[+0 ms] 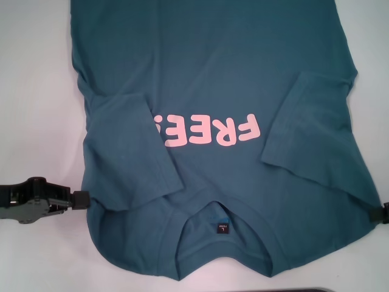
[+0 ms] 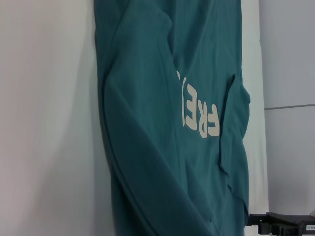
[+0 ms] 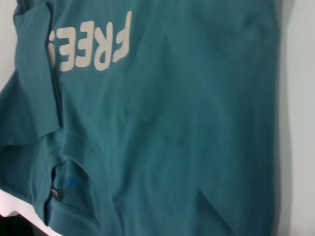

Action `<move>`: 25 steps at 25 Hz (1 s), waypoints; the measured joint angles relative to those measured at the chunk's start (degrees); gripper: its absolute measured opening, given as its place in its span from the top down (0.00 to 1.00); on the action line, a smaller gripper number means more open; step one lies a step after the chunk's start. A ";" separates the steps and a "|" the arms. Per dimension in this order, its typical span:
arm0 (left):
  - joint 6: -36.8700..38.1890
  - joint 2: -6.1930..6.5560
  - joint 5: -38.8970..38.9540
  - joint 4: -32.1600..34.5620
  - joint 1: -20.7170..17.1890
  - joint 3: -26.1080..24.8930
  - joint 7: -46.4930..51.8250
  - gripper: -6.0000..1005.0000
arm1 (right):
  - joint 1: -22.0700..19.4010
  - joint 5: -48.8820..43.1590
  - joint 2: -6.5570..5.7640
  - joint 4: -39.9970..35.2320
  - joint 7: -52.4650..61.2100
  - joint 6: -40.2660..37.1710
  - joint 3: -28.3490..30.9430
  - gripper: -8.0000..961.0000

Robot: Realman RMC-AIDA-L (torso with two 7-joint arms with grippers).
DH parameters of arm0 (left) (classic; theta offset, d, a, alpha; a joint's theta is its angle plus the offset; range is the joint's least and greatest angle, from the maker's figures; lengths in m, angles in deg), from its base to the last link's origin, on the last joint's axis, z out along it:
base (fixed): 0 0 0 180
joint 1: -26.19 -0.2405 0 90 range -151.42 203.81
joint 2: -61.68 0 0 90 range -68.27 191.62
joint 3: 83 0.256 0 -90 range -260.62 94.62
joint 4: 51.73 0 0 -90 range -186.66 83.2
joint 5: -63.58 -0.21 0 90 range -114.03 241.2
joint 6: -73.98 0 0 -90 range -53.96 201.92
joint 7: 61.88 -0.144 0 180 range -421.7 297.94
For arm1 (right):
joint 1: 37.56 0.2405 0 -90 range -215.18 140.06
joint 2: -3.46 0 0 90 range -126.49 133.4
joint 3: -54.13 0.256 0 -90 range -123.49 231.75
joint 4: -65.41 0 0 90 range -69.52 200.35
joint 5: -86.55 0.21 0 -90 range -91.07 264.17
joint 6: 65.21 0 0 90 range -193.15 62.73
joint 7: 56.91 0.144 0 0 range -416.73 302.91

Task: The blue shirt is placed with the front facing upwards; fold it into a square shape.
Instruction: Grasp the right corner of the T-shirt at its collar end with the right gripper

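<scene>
Both of my grippers sit low at the near corners of the work; my left gripper (image 1: 82, 199) is held just above the white table (image 1: 36, 91) with its black tip right at the edge of the blue shirt (image 1: 213, 61), beside the shoulder on my left; whether that tip only touches the cloth or has pinched a bit of it, I cannot tell, and how far its fingers stand apart I cannot tell either; my right gripper (image 1: 384, 214) shows only as a small black tip at the picture's edge, at the hem of the opposite shoulder, and its opening is likewise hidden from me.

The shirt lies flat on the table, front side up, with the round collar (image 1: 222, 237) nearest me and the body running away from me; the pink "FREE!" lettering (image 1: 209, 131) reads upside down from my head view; a small dark label (image 1: 222, 229) sits inside the collar; both short sleeves are folded inward over the chest; the sleeve on my left (image 1: 130, 146) covers the end of the lettering, and the sleeve on my right (image 1: 310, 128) lies just beside the letter F; in my left wrist view the other arm's black gripper (image 2: 278, 223) shows beyond the far edge of the shirt.
</scene>
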 joint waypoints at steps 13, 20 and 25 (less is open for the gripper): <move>-0.02 -0.04 0.00 0.00 -0.05 0.00 0.00 0.98 | 1.93 4.49 1.00 -0.04 -0.64 -0.37 0.50 0.34; -0.02 -0.04 0.00 0.00 -0.18 0.00 -0.06 0.98 | 1.07 3.01 -0.25 -0.31 0.98 -0.70 -0.59 0.35; -0.06 -0.01 0.00 0.00 -0.19 0.00 -0.15 0.98 | 0.91 1.63 -1.03 -0.41 1.45 -0.61 -0.31 0.36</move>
